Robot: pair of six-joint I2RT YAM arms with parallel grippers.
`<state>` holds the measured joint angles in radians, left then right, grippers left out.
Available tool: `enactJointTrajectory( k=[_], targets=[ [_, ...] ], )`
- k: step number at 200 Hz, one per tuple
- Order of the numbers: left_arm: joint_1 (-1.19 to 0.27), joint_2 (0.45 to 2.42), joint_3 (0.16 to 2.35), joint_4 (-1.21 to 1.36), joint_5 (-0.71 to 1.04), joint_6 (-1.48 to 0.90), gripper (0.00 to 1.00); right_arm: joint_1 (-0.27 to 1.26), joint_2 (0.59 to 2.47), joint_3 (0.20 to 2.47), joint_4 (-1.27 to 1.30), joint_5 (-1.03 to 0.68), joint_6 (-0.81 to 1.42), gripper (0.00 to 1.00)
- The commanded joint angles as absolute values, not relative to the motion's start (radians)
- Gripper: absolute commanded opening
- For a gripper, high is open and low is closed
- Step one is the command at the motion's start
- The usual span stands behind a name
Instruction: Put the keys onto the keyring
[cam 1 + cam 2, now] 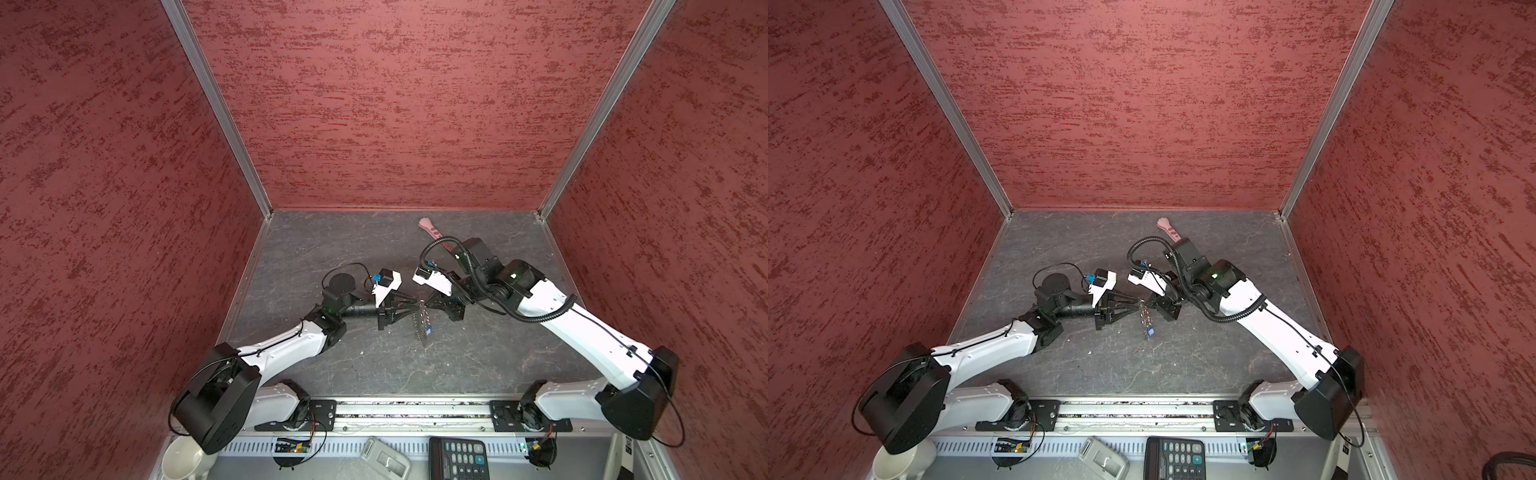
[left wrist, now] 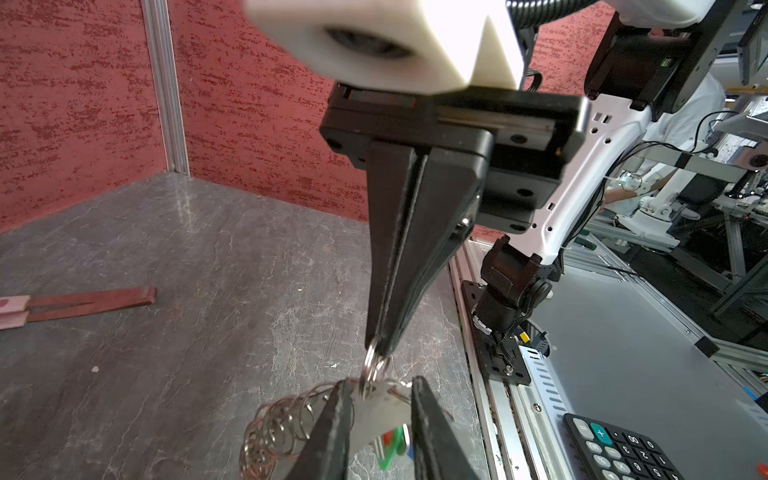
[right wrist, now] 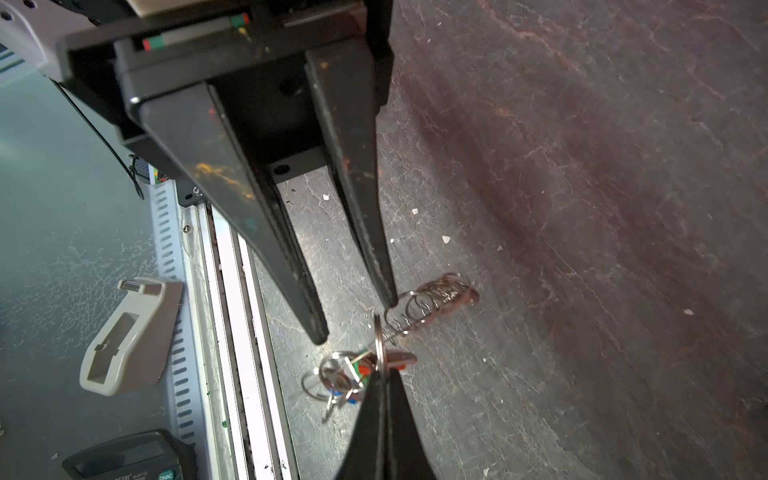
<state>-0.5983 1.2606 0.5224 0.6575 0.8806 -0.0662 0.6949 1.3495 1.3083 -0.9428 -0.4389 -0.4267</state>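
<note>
Pink-handled tool (image 1: 430,229) well beyond keyring (image 1: 422,322)

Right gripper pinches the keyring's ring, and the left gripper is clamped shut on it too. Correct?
Not quite: the right gripper does pinch the keyring, but the left gripper is open, its jaws apart beside the ring, as the right wrist view shows.

You've got two black pincers, the left pincer (image 3: 355,318) and the right pincer (image 2: 377,351); one keyring (image 3: 436,299) of silver rings on a brown strap; three small keys (image 3: 360,370) tagged red, green, blue; one pink-handled flat tool (image 1: 430,227); along the lower frame edge, one black calculator (image 1: 459,457), one grey plastic case (image 1: 384,459), one white cup (image 1: 183,457).
</note>
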Motion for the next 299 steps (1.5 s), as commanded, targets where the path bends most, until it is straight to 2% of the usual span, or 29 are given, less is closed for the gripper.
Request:
enactJointTrajectory(
  k=[1,69,90,157,178,205,238,264,299],
  targets=[
    [-0.594,1.282,0.519,0.734,0.892,-0.112,0.27,0.709,1.358,1.358,-0.996,-0.405,-0.470,0.00],
    [-0.594,1.348,0.523,0.826,0.956,-0.158,0.24,0.720,1.365,1.373,-0.971,-0.448,-0.485,0.00],
    [-0.597,1.359,0.527,0.835,0.972,-0.167,0.18,0.719,1.371,1.376,-0.966,-0.452,-0.486,0.00],
    [-0.603,1.390,0.550,0.843,1.019,-0.184,0.09,0.719,1.354,1.352,-0.914,-0.464,-0.479,0.00],
    [-0.602,1.389,0.548,0.859,1.014,-0.190,0.00,0.719,1.347,1.330,-0.892,-0.465,-0.473,0.00],
    [-0.601,1.387,0.532,0.911,0.996,-0.214,0.00,0.710,1.306,1.264,-0.830,-0.472,-0.457,0.00],
    [-0.594,1.390,0.512,0.975,0.991,-0.241,0.00,0.663,1.186,1.135,-0.687,-0.531,-0.411,0.14],
    [-0.592,1.387,0.503,1.012,0.999,-0.254,0.00,0.619,1.114,1.048,-0.581,-0.650,-0.367,0.18],
    [-0.591,1.395,0.497,1.064,1.015,-0.278,0.00,0.580,1.090,0.975,-0.500,-0.721,-0.324,0.17]
  ],
)
